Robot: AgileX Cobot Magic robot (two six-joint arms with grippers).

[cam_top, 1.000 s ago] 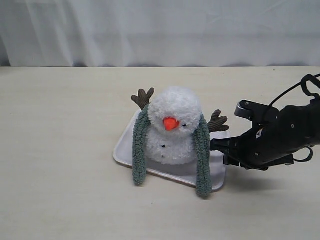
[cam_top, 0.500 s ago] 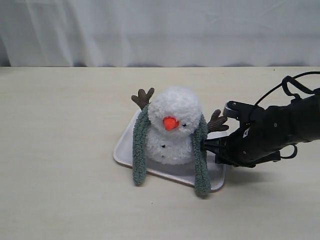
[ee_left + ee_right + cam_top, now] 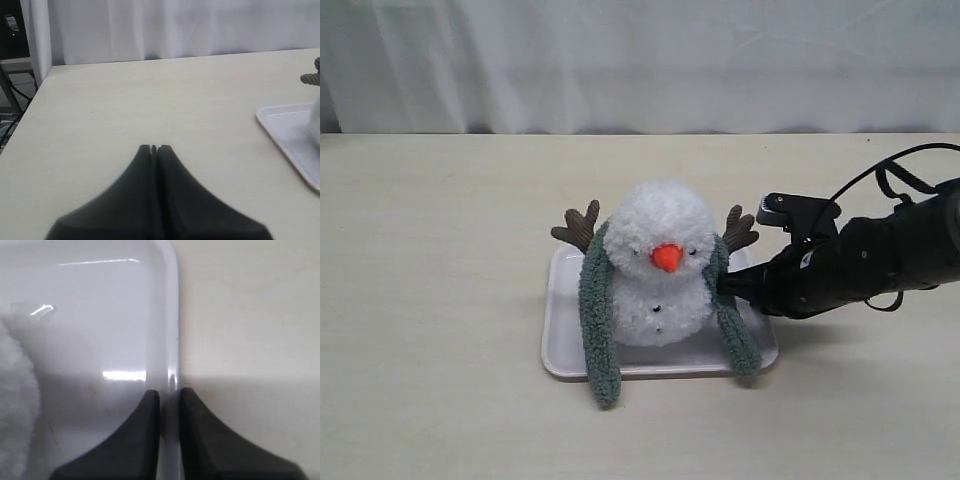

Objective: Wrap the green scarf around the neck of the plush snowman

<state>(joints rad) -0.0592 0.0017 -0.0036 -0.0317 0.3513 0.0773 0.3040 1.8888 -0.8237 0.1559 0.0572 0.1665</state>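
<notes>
The plush snowman (image 3: 660, 265) sits upright on a white tray (image 3: 560, 350), facing the front. The green scarf (image 3: 595, 320) runs behind its head and hangs down both sides of the body. One end reaches past the tray's front rim; the other lies at the tray's right corner. My right gripper (image 3: 725, 287) is at the tray's right side, shut on the tray's rim (image 3: 172, 340), one finger inside and one outside. White fur (image 3: 15, 405) shows nearby. My left gripper (image 3: 154, 148) is shut and empty over bare table, out of the exterior view.
A white curtain (image 3: 640, 60) hangs behind the table's far edge. The left wrist view shows the tray's corner (image 3: 285, 125), a brown twig arm (image 3: 312, 77) and the table's side edge (image 3: 35, 95).
My right gripper moved left onto the tray's right rim and closed on it. The tray turned square to the front edge, carrying the snowman and scarf with it.
</notes>
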